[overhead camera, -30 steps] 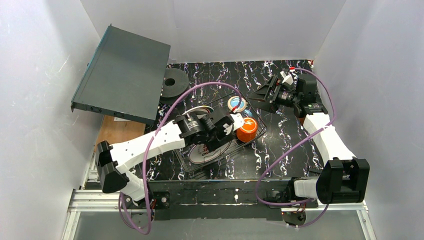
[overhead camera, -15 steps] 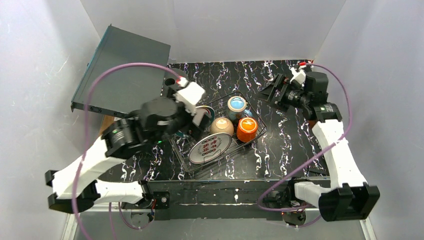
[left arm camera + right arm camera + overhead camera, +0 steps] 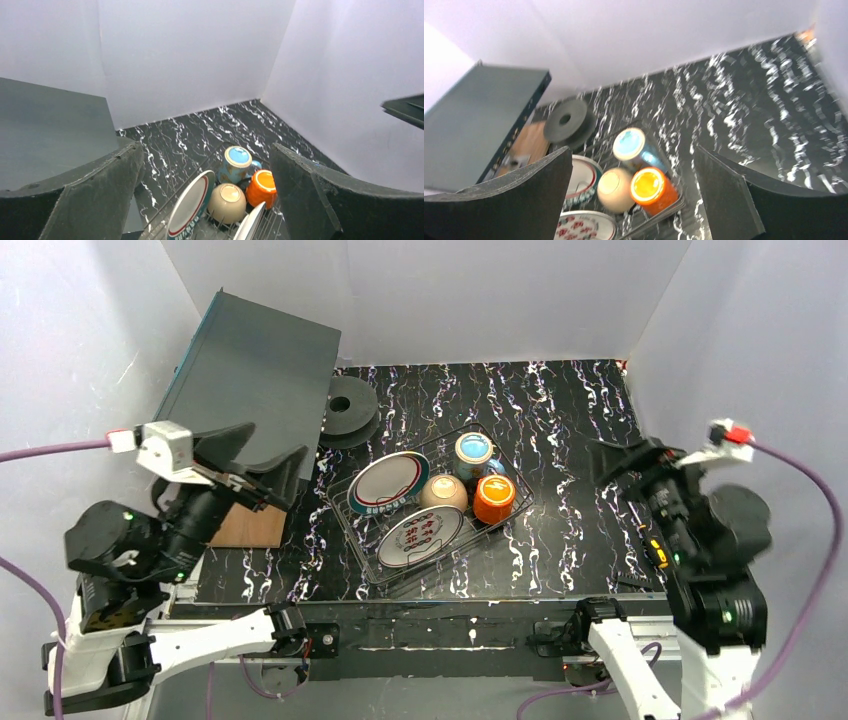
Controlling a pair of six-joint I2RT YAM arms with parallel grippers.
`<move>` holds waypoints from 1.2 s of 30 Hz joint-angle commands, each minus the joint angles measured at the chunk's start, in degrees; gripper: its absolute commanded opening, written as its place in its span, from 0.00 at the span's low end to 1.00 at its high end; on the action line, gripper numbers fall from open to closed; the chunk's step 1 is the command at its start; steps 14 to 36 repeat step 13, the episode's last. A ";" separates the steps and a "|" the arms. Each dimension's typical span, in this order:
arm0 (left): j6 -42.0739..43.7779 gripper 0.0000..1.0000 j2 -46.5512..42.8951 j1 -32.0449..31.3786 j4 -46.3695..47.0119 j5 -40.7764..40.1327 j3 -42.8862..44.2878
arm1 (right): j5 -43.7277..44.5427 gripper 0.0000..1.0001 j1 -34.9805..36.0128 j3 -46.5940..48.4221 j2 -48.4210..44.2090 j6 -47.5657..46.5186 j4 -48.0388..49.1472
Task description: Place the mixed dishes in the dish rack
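Note:
The dark wire dish rack (image 3: 352,538) sits mid-table and holds all the dishes. In it, the green-and-red rimmed plate (image 3: 388,483) and the red-patterned plate (image 3: 420,536) lean on the left. The cream bowl (image 3: 444,492), orange cup (image 3: 494,499) and blue mug (image 3: 473,451) lie on the right. My left gripper (image 3: 275,447) hangs open and empty, high up and left of the rack. My right gripper (image 3: 625,455) is open and empty to the rack's right. Both wrist views look down on the bowl (image 3: 226,202) and cup (image 3: 651,189) between their wide jaws.
A flat grey-black box (image 3: 255,380) leans at the back left, with a black spool-like disc (image 3: 348,405) beside it. A wooden board (image 3: 240,525) lies under the left gripper. White walls enclose the marbled black table (image 3: 560,400).
Both arms have drawn back from the rack to either side and risen. The left gripper, earlier low over the rack, has opened wide; the green-and-red rimmed plate is uncovered in the rack.

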 commanded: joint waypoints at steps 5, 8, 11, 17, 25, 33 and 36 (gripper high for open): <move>1.60 0.98 -3.31 0.07 2.86 -2.91 0.63 | 18.21 0.98 0.07 0.45 -10.53 0.14 3.83; 0.97 0.98 -4.79 0.07 3.64 -2.89 -0.58 | 18.22 0.98 0.06 1.29 -11.77 0.70 3.61; 0.20 0.98 -5.81 0.07 4.26 -2.86 -2.03 | 21.50 0.98 0.05 3.84 -9.31 0.42 -0.48; 0.19 0.98 -6.07 0.06 4.62 -2.59 -2.57 | 28.21 0.98 -0.01 7.38 -5.61 3.65 -6.29; 0.19 0.98 -6.07 0.06 4.62 -2.59 -2.57 | 28.21 0.98 -0.01 7.38 -5.61 3.65 -6.29; 0.19 0.98 -6.07 0.06 4.62 -2.59 -2.57 | 28.21 0.98 -0.01 7.38 -5.61 3.65 -6.29; 0.19 0.98 -6.07 0.06 4.62 -2.59 -2.57 | 28.21 0.98 -0.01 7.38 -5.61 3.65 -6.29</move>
